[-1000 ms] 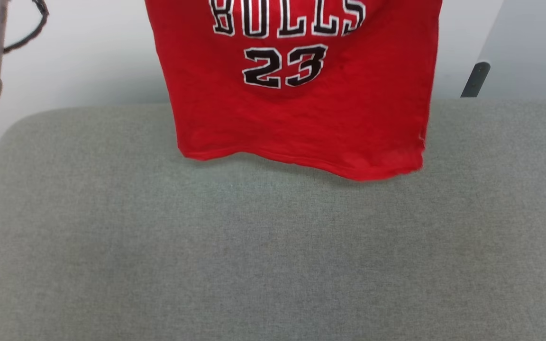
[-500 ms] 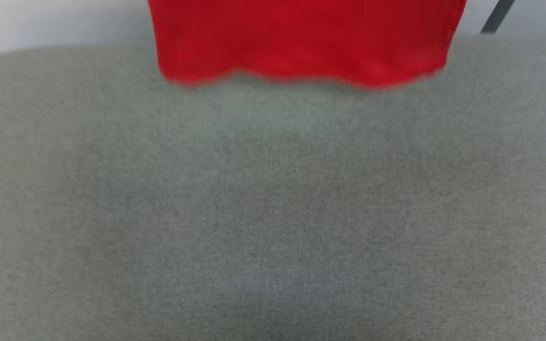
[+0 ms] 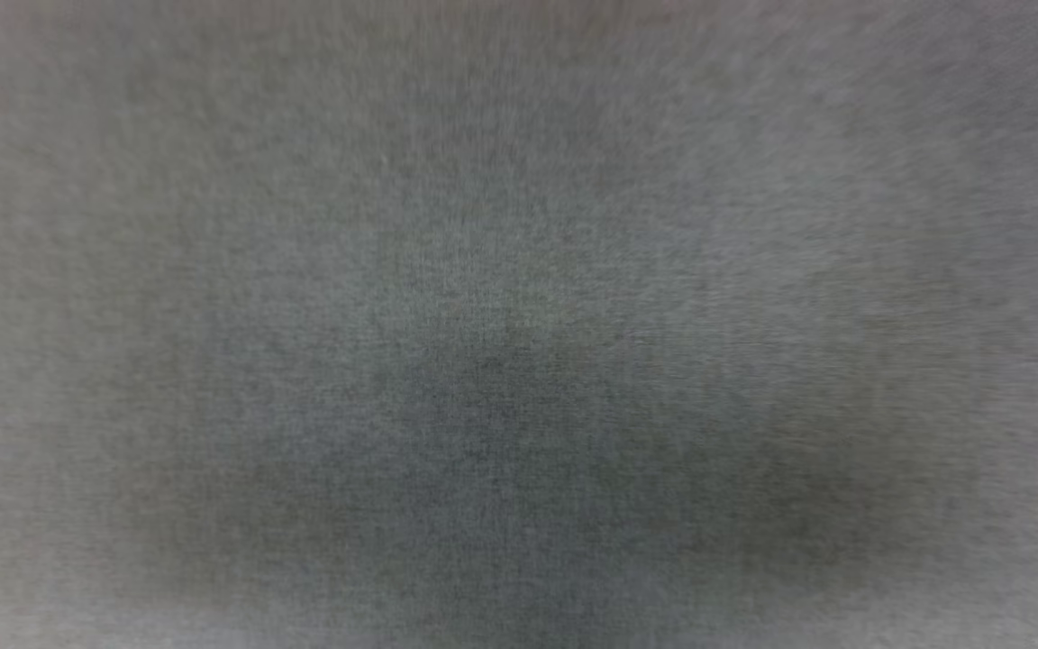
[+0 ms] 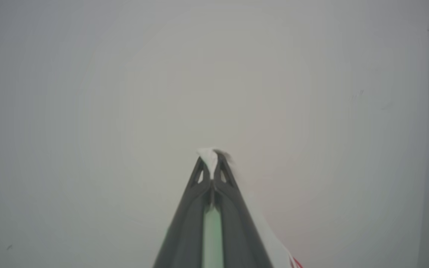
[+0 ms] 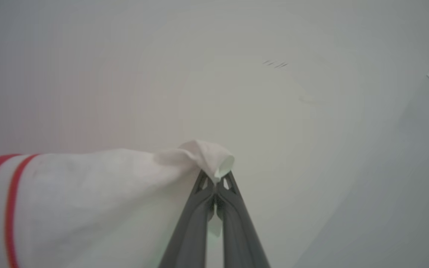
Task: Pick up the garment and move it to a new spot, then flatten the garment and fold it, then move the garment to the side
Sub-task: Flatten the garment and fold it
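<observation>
Change: the head camera has swung downward. A second ago the red hem hung across the top of its picture, over the far edge of the grey cushion (image 3: 519,324). Now that picture is blurred grey upholstery, smeared by the swing. The camera moved, and the shirt did too.
Meaning for the task: my guess is the robot is bending or looking down to pick a landing spot, so the carry is ending and the lay-down is about to begin. Flattening, folding and moving aside are all still to do.
Garment: the garment (image 5: 88,193) is off the cushion, strung in the air between the two grippers in front of a pale wall (image 4: 88,93).
Left arm: the left gripper (image 4: 212,163) is raised with its fingers pointing at the wall. Its jaws are pressed together on a small tuft of white cloth, and more white trails off past its right side.
Right arm: the right gripper (image 5: 216,178) is held up in the same way. Its jaws are pinched on a bunched white corner, and the cloth stretches away to that view's left, where the red stripes begin.
Risk: both grips hold very little cloth, so a quick drop could pull a corner free.
</observation>
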You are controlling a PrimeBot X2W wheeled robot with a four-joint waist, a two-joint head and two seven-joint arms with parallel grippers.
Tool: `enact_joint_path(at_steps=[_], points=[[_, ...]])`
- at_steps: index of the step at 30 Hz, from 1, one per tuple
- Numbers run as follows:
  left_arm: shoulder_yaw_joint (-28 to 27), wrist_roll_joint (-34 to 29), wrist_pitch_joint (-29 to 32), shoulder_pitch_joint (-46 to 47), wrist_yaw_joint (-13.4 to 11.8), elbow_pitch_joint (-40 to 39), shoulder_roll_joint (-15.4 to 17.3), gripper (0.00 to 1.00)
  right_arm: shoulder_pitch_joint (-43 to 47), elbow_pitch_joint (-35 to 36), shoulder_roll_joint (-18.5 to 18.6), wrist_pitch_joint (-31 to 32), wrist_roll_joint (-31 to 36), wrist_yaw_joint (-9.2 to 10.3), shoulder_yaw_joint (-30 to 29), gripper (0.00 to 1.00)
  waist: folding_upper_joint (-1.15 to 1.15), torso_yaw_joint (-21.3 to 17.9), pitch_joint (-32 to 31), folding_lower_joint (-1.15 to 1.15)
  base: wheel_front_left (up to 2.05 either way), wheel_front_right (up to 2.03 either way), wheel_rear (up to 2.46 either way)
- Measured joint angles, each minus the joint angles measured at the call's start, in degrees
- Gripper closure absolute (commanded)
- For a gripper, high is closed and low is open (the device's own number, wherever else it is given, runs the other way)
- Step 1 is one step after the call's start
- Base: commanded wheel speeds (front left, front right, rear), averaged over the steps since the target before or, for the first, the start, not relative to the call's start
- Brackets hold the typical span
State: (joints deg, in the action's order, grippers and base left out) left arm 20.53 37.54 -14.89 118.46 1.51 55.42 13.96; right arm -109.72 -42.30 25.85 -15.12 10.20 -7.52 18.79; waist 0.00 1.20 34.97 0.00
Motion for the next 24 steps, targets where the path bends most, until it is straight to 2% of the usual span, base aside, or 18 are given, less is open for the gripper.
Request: enact_joint_path(at_steps=[6, 13, 18, 24], points=[[-6.93, -4.03, -0.09, -5.71, -0.01, -7.99, -0.07, 1.00, 7.02, 2.98, -2.21, 0.01, 6.43, 0.00, -6.42, 1.00, 0.00, 1.39, 8.44, 0.00, 0.00, 0.00, 0.00], [-11.55, -7.79, -0.09, -11.61, 1.52, -7.70, -1.70, 1.00, 10.59, 1.86, -3.89, 0.01, 9.04, 0.00, -7.76, 1.00, 0.00, 3.51, 14.50, 0.00, 0.00, 0.00, 0.00], [-12.33, -10.18, -0.09, -15.52, 3.18, -5.47, -2.26, 1.00, 12.43, 1.91, -3.58, 0.01, 6.56, 0.00, -4.34, 1.00, 0.00, 5.59, 15.09, 0.00, 0.00, 0.00, 0.00], [-10.28, -10.03, 0.19, -21.35, 5.28, 0.70, -3.31, 1.00, 17.97, 2.68, -0.01, 0.01, -0.67, 0.00, 0.00, 1.00, 0.00, 6.95, 11.82, 0.00, 0.00, 0.00, 0.00]])
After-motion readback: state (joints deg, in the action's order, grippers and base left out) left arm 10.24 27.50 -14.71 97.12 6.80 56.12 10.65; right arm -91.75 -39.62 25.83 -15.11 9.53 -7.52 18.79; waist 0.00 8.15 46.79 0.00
